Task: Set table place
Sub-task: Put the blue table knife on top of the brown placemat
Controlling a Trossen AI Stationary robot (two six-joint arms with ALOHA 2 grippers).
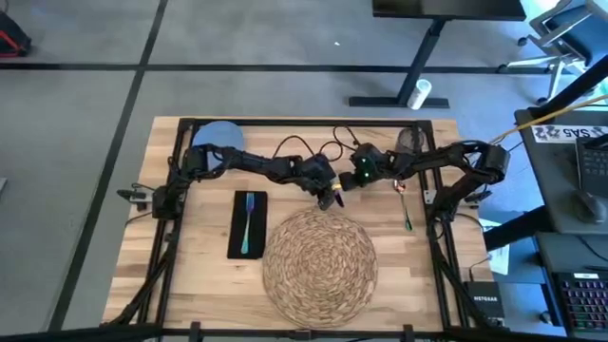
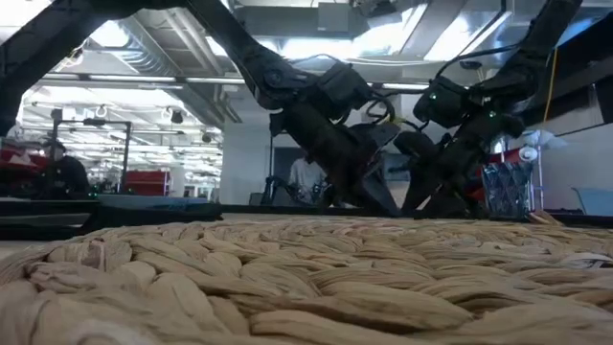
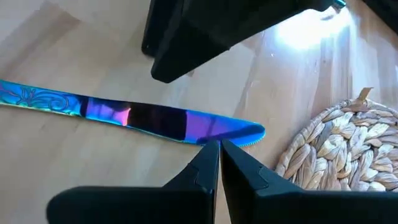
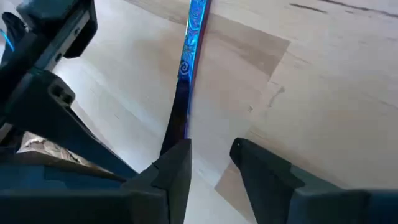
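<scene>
Both arms meet in the middle of the table (image 1: 199,275), just above the round straw mat (image 1: 319,263). The left gripper (image 3: 219,149) has its jaws closed, right by the tip of the shiny blue knife (image 3: 134,117). The right gripper (image 4: 210,152) has its jaws open beside the knife. A teal fork (image 1: 247,223) lies on the black napkin (image 1: 236,245) at centre left, and the blue plate (image 1: 217,135) sits at upper left.

Wood table (image 1: 418,285): placemat (image 1: 319,260), napkin (image 1: 248,224), plate (image 1: 218,134), knife (image 3: 137,117).

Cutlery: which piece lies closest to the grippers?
The iridescent blue-purple knife, on bare wood at the left gripper. The teal fork lies on the black napkin; the green-handled utensil lies right of the placemat.
</scene>
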